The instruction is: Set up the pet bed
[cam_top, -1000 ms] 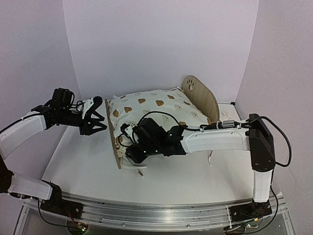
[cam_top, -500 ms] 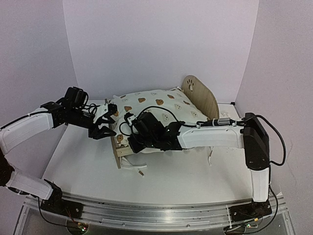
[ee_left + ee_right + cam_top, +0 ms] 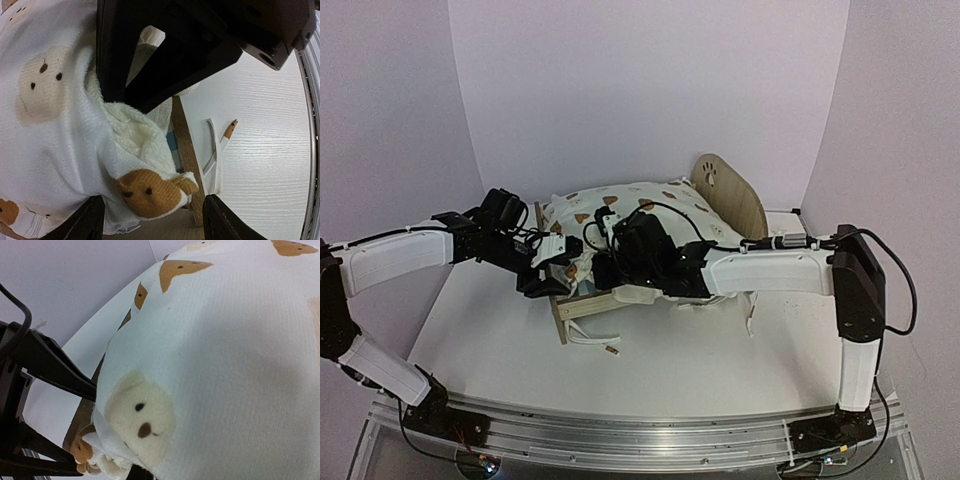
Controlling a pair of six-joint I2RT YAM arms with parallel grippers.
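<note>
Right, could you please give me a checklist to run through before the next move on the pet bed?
1. Left hand open, duvet corner between its fingers: ok.
2. Right hand shut: ok; gripping duvet: cannot tell.
3. Duvet corner flat: not ok, bunched at end board.
4. Tie string tucked away: not ok, loose on table.
5. Hands clear of each other: cannot tell, very close.
</note>
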